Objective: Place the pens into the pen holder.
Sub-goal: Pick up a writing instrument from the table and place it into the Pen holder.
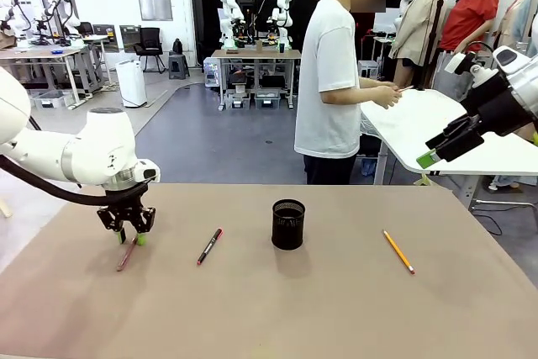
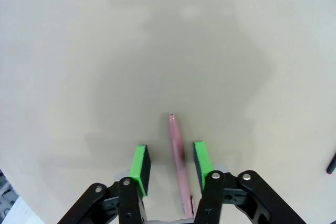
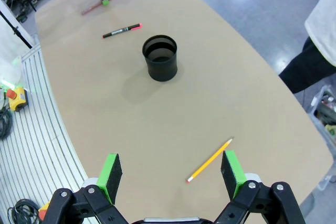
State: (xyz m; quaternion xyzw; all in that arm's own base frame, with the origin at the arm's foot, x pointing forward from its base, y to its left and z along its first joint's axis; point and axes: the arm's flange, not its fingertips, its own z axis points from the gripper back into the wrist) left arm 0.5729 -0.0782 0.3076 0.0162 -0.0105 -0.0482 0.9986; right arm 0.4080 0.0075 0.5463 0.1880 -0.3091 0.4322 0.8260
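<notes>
the left gripper (image 2: 169, 156) is down at the table on the robot's left side, pointing straight down. its two green pads (image 2: 140, 162) stand either side of the pinkish-red pencil (image 2: 177, 148), which lies flat on the table and runs lengthwise between them. the jaws are partly drawn in but not clamped: bare table shows between one pad and the pencil, while the other pad is just beside it; whether that pad touches cannot be told. the pencil's tip pokes out beyond the pads.

the right gripper (image 3: 170, 163) is raised in the air over the robot's right side of the table, its jaws spread wide and holding nothing. from its wrist camera, the yellow-orange pencil (image 3: 210, 160) lies flat on the table below.

the black pen with red ends (image 1: 209, 246) lies on the table between the pinkish-red pencil and the pen holder (image 1: 288, 224). the holder, a small black mesh cup, stands upright near the middle of the table, with no pens in it. the yellow-orange pencil is well apart from it, on the robot's right.

the table (image 1: 336, 317) has a plain tan top. a person in a white t-shirt (image 1: 328, 81) stands beyond its far edge, turned towards a white table to the side.
</notes>
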